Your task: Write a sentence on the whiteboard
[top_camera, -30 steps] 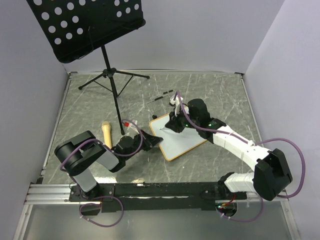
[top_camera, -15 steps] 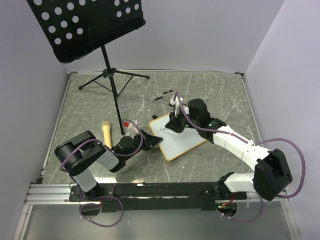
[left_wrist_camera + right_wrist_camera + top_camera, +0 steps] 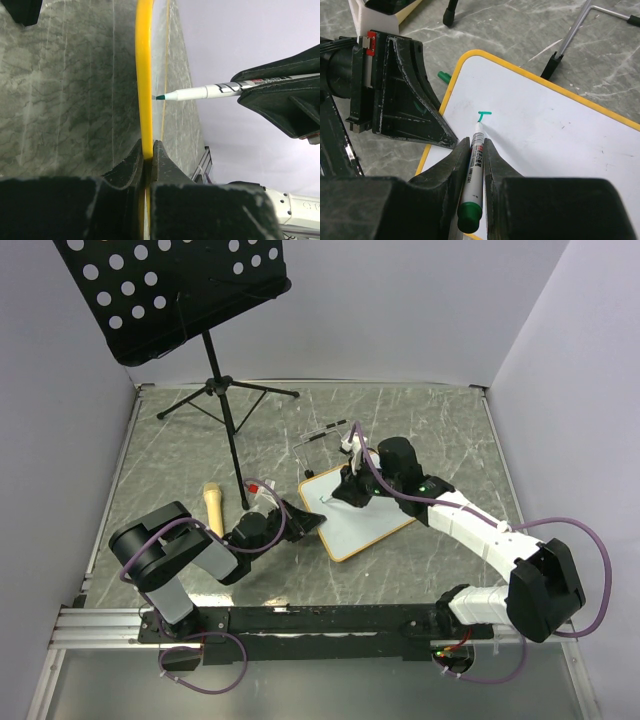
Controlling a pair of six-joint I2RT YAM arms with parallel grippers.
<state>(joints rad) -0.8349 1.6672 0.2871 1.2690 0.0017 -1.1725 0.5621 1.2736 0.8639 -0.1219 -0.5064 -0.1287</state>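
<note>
The whiteboard [image 3: 365, 520] is held up off the grey marbled table [image 3: 430, 425], just right of centre in the top view. The left gripper [image 3: 148, 155] is clamped on the board's yellow-tan frame at its left edge. The right gripper [image 3: 475, 147] is closed around a green marker [image 3: 478, 134], whose tip sits at the foot of a small green T-shaped mark [image 3: 484, 114] near the board's upper left corner.

One whiteboard [image 3: 372, 522]; one marker [image 3: 476, 152]; one music stand [image 3: 175, 295]
</note>
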